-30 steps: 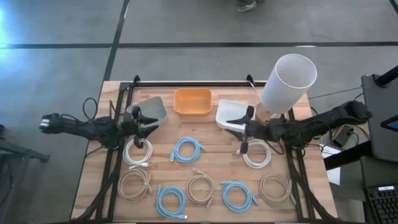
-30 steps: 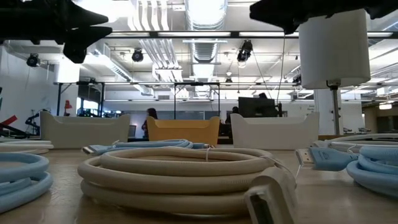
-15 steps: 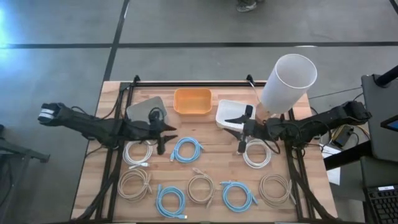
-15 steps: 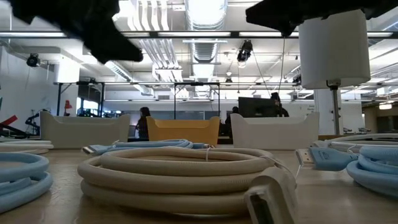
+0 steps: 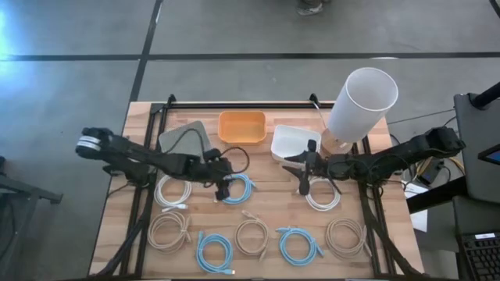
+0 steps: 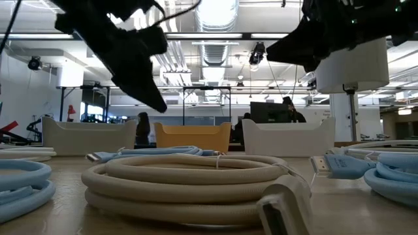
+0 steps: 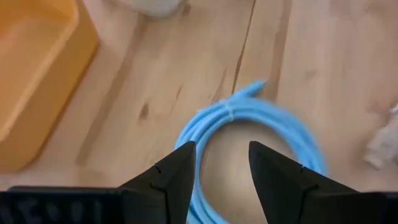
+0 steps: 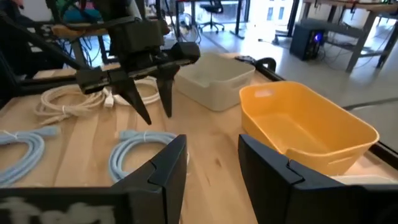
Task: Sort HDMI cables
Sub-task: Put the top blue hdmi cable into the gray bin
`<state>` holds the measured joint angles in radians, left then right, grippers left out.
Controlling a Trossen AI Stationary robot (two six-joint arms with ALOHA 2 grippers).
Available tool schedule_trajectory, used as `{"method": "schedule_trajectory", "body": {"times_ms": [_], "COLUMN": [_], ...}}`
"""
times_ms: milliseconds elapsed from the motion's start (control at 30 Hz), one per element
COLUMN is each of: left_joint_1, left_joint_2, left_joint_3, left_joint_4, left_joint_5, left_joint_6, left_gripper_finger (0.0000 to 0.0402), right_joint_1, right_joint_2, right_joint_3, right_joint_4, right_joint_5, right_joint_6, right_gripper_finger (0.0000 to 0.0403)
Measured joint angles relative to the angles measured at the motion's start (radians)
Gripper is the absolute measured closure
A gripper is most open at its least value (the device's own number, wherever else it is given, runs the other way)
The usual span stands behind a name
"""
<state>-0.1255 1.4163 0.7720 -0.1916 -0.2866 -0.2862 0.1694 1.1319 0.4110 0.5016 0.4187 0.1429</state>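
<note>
Eight coiled cables lie flat on the wooden table. The far row holds a white coil (image 5: 172,191), a light blue one (image 5: 234,187) and a white one (image 5: 320,193). Beige coils (image 5: 168,230) (image 5: 251,236) (image 5: 345,236) and blue coils (image 5: 213,251) (image 5: 299,244) make up the near row. My left gripper (image 5: 223,184) (image 7: 222,163) hangs open over the far blue coil (image 7: 261,115), above its ring and clear of the table (image 6: 157,104). My right gripper (image 5: 303,178) (image 8: 213,163) is open, raised above the far edge of the right white coil.
Three bins stand along the far side: grey (image 5: 187,136), orange (image 5: 241,126) (image 8: 305,124) and white (image 5: 295,143). A tall white cylinder (image 5: 361,100) rises at the far right corner. A black frame rail edges the table. People show in the room beyond.
My left gripper has swung from beside the grey bin toward the table's right and come down, ending over the far blue coil. My right gripper has dropped a little lower over the white coil. No cable has moved.
</note>
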Motion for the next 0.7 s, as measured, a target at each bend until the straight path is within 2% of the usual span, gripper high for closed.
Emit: {"method": "schedule_trajectory", "body": {"times_ms": [300, 700], "left_joint_1": [0.03, 0.061], "left_joint_2": [0.151, 0.244], "left_joint_3": [0.002, 0.004], "left_joint_4": [0.009, 0.036], "left_joint_5": [-0.026, -0.037], "left_joint_6": [-0.02, -0.081], "left_gripper_finger": [0.0229, 0.0236], "right_joint_1": [0.001, 0.003], "right_joint_2": [0.064, 0.076], "right_joint_3": [0.015, 0.025], "right_joint_4": [0.012, 0.014], "right_joint_5": [0.0, -0.001], "right_joint_6": [0.014, 0.038], "right_gripper_finger": [0.0279, 0.0282]}}
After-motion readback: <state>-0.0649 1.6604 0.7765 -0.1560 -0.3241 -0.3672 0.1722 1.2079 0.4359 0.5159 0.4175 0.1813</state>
